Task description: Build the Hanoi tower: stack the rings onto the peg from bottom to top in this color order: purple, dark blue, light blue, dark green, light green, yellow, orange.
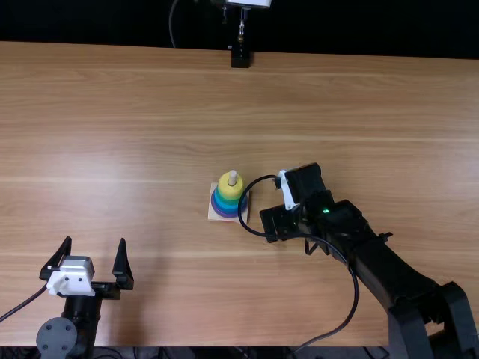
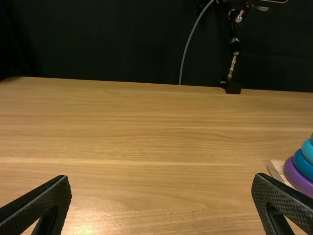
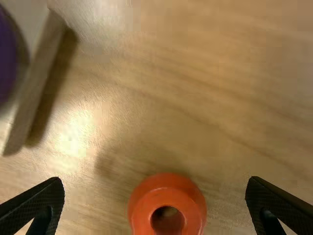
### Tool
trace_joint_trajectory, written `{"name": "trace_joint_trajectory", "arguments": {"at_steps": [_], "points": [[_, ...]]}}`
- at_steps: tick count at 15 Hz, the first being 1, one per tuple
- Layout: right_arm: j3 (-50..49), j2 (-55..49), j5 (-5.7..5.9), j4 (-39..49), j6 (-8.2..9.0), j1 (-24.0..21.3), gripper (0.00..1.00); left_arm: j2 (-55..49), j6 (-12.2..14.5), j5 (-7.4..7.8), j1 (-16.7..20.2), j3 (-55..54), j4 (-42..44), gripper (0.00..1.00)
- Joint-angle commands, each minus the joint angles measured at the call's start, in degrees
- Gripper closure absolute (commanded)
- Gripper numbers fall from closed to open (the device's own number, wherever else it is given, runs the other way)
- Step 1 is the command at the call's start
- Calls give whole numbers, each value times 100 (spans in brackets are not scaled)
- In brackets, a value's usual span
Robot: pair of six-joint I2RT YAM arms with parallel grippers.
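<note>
In the top view the peg (image 1: 232, 177) rises from a square base (image 1: 212, 215), with a stack of rings around it, a yellow ring (image 1: 224, 186) uppermost and purple at the bottom. My right gripper (image 1: 272, 203) is just right of the base; in the right wrist view my right gripper (image 3: 155, 196) stands open, the orange ring (image 3: 167, 188) lying on the table between and below its fingers. My left gripper (image 1: 94, 250) is at the near left of the table; in the left wrist view my left gripper (image 2: 161, 188) is wide open and holds nothing.
A black stand foot (image 1: 240, 58) is at the table's far edge. The right arm's cable (image 1: 354, 299) loops over the near right part of the table and past the ring stack. Bare wood (image 1: 112, 134) lies left of the stack.
</note>
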Motion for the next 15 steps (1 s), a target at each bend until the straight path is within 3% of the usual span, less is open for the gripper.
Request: {"name": "trace_joint_trajectory", "arguments": {"at_steps": [1, 15], "points": [[236, 176, 27, -78, -17, -25, 0, -89, 31, -71, -29, -58, -154, 0], [359, 458, 38, -331, -38, -16, 0, -89, 31, -71, -29, -58, -154, 0]]}}
